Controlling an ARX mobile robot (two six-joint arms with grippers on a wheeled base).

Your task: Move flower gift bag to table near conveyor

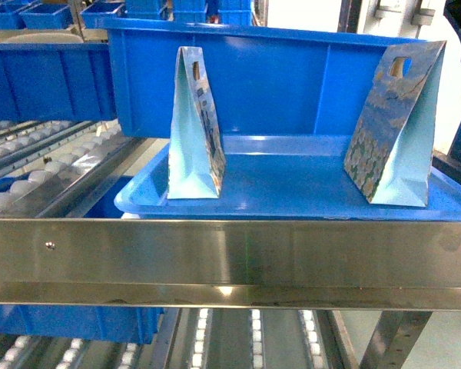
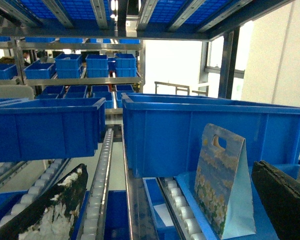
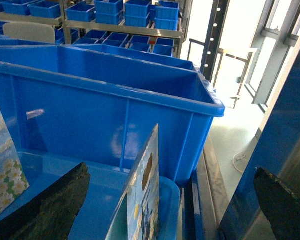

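— What do we have nearest us?

— A brushed steel rail [image 1: 230,261] runs straight across our head view, smooth and shiny, standing between us and the bags. Below it slope tracks of small white rollers [image 1: 253,338] on the conveyor [image 1: 54,165].

— And behind the rail?

— A shallow blue plastic tray [image 1: 292,192], glossy with rounded corners. Two flat-bottomed paper gift bags stand upright on it, well apart: the left bag [image 1: 194,127] turned edge-on, pale blue on its side with a flower print; the right bag [image 1: 397,127] showing its flowered face and a punched handle slot.

— Farther back?

— A deep blue bin [image 1: 292,77] just behind the tray, then shelves of more bins [image 2: 97,65].

— Our grippers?

— The left gripper [image 2: 165,200] and right gripper [image 3: 165,210] both have worn black fingers spread wide, holding nothing.
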